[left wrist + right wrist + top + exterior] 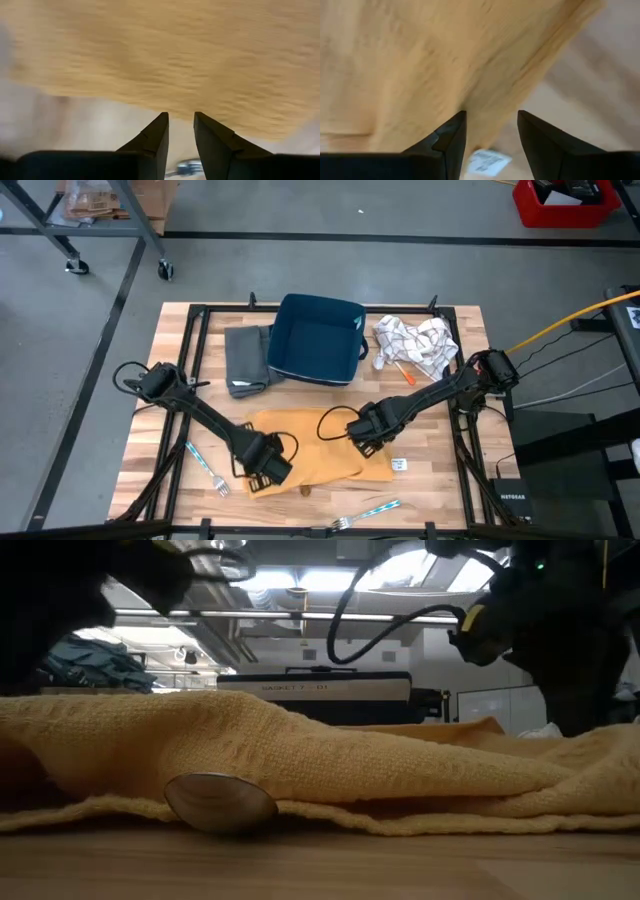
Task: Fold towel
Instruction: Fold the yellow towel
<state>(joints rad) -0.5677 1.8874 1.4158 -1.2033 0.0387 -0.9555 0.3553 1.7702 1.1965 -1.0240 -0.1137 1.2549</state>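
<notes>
Your yellow towel (310,442) lies flat on the counter's (440,480) near half. Left hand (268,470) sits over its near-left corner, fingers slightly parted, gripping nothing. Right hand (365,442) hovers at the right edge, wider open, empty.

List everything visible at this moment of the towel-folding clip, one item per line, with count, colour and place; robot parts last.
yellow towel: 1, yellow-orange, front centre of the table, rumpled, under both grippers
grey cloth: 1, grey, folded, left of the bin
bin: 1, dark blue, back centre
patterned cloth: 1, white with dark lines, crumpled, right of the bin
orange pen: 1, orange, beside the patterned cloth
forks: 2, blue-patterned handles, one front left, one at the front edge
small rounded object: 1, brown, at the towel's front edge
white label: 1, white, by the towel's right corner
table: 1, light wood
left gripper: over the towel's front-left edge, jaws slightly apart
right gripper: over the towel's right edge, jaws open
</notes>
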